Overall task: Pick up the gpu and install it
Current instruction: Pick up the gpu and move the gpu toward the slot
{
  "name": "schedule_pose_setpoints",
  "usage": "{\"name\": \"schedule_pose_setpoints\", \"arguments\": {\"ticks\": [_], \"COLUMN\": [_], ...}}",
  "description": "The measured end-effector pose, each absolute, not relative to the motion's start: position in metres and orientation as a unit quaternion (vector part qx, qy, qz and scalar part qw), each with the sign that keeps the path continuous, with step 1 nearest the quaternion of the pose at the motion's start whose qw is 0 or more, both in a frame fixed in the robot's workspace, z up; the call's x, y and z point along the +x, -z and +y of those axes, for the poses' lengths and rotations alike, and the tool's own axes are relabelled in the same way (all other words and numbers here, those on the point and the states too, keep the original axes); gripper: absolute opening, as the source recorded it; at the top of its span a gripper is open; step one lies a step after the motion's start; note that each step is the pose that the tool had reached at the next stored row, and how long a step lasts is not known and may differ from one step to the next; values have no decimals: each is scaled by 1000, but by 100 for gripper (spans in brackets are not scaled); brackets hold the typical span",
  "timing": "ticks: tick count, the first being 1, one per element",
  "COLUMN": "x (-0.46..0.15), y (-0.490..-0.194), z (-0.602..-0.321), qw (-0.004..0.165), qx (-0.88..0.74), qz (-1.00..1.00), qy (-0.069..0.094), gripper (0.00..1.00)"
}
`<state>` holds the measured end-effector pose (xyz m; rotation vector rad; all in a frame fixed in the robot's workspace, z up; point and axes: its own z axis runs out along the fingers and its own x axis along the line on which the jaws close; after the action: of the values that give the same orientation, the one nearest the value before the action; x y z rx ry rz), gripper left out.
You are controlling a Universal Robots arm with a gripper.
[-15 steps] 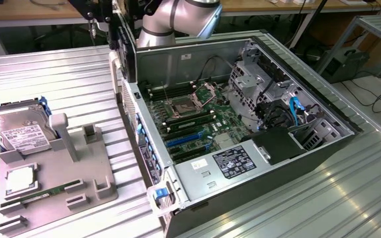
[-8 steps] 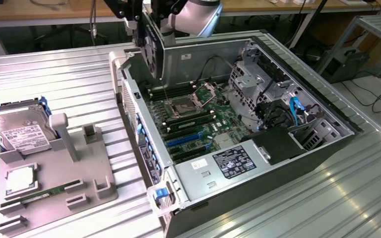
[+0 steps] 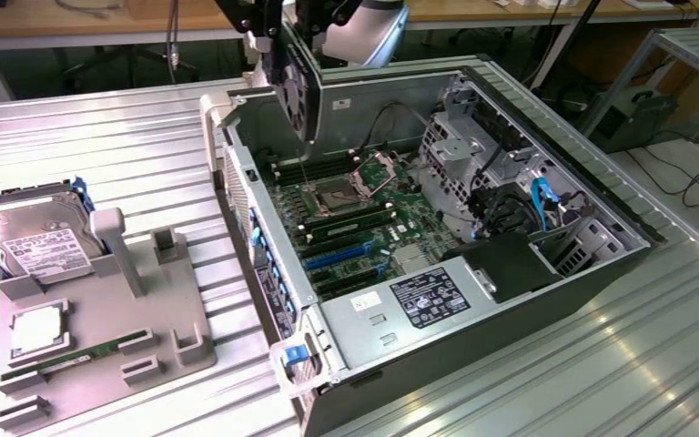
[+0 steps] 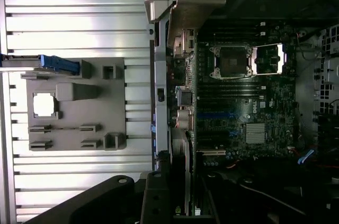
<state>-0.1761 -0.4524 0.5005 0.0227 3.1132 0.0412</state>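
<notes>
Ribbed metal table (image 3: 106,137): carries everything below. Computer case (image 3: 586,168): lies open on its side, walls standing up around the cavity. Judged risk: the card could strike the rear wall or rim on the way in, since it hangs close above that end. Motherboard (image 3: 349,218): sits flat on the case floor with the CPU socket (image 3: 325,196) open and the blue expansion slots (image 3: 338,255) nearer the power supply. Judged risk: the card's lower edge hangs nearer the slots than the socket, but a descent off line could land it on the socket or on other board components. Grey fixture (image 3: 95,319): sits on the table at the exterior view's left, well apart from the case, with a hard drive (image 3: 28,237) in it. The gpu (image 3: 301,91): airborne and upright, fan face toward the exterior view's left, hanging over the rear end of the case, clear of the board. In the wrist view it shows edge-on (image 4: 183,23), running along the case's rear wall. Judged risk: any tilt in the hold would jam the connector edge or bend the bracket against the rear opening. Gripper (image 3: 287,41): above the case, fingers closed onto the gpu's upper part, nothing else in contact. Judged risk: a narrow pinch on a thin card may let it pivot.
</notes>
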Motion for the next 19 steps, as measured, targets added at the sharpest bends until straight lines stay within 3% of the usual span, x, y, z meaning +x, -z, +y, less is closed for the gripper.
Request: {"name": "schedule_pose_setpoints", "arguments": {"ticks": [19], "x": [-152], "y": [-500], "z": [-452], "qw": [14], "qx": [7], "qz": [1000], "qy": [-13], "gripper": [27]}}
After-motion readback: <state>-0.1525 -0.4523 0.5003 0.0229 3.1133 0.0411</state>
